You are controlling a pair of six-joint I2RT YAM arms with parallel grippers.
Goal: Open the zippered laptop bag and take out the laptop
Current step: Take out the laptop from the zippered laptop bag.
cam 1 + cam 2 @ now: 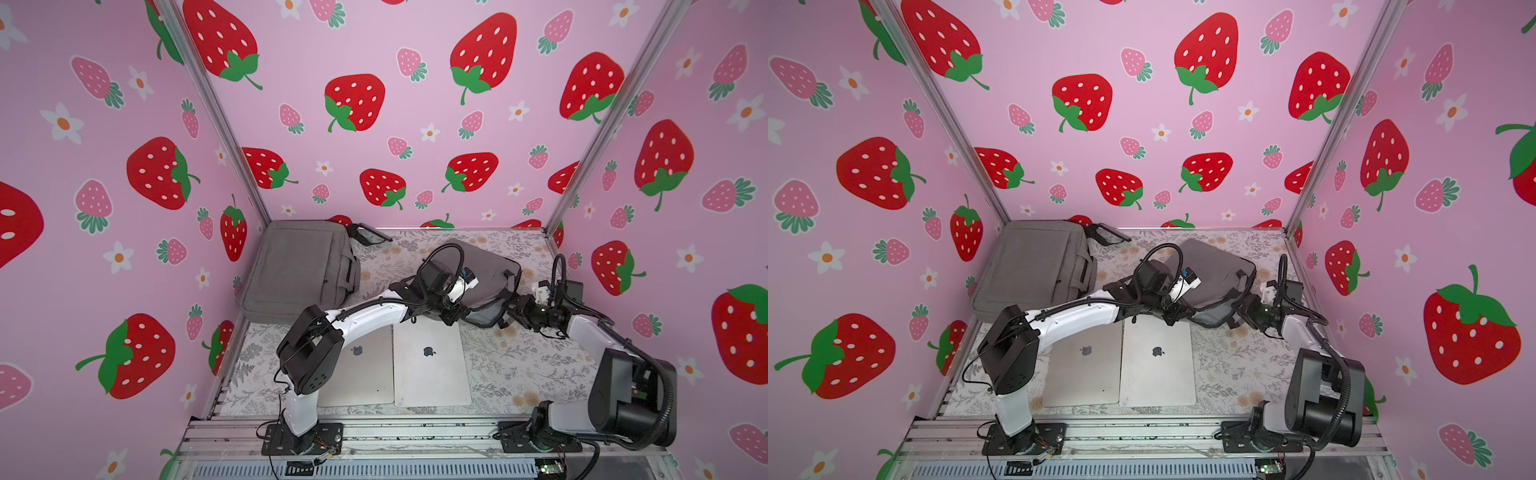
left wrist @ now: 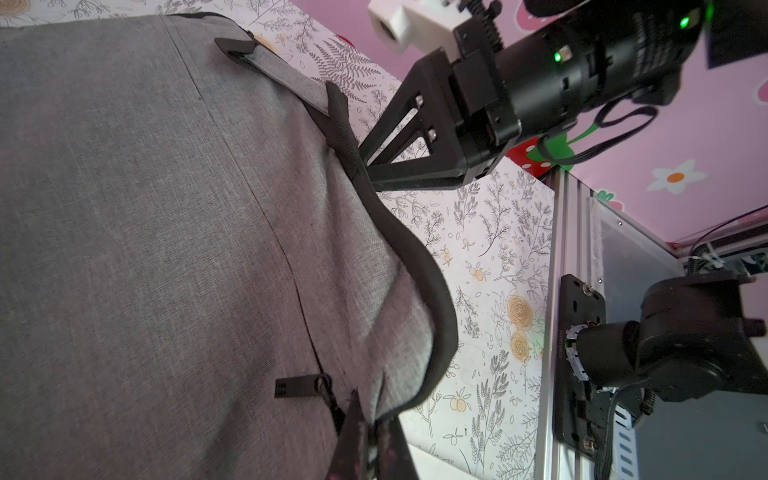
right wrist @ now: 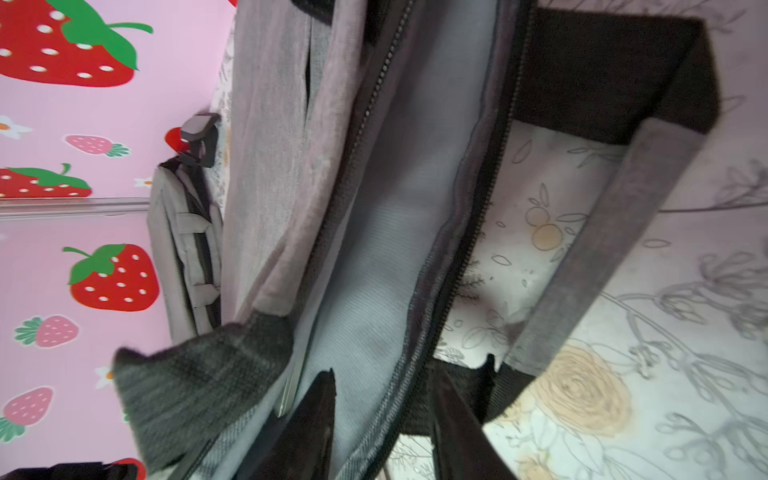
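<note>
- The left gripper has its jaws pressed together on the black-trimmed edge of the grey laptop bag, just beside a black zipper pull.
- The right gripper has its jaws partly apart at the bag's mouth. One finger lies over the pale lining and the other sits outside the lower row of zipper teeth, so they straddle that edge. Whether they pinch it cannot be told.
- The zip is open along this side and shows light grey lining. A thin pale edge sits just inside, too unclear to name.
- In both top views the laptop bag lies toward the back right of the floral table, between the two grippers.
- A silver laptop and a second silver laptop lie closed, side by side, on the table in front of the bag, with the left arm crossing above them.
- A second grey bag lies flat in the back left corner, well apart.
- The bag's grey handle loops onto the table beside the right gripper.
</note>
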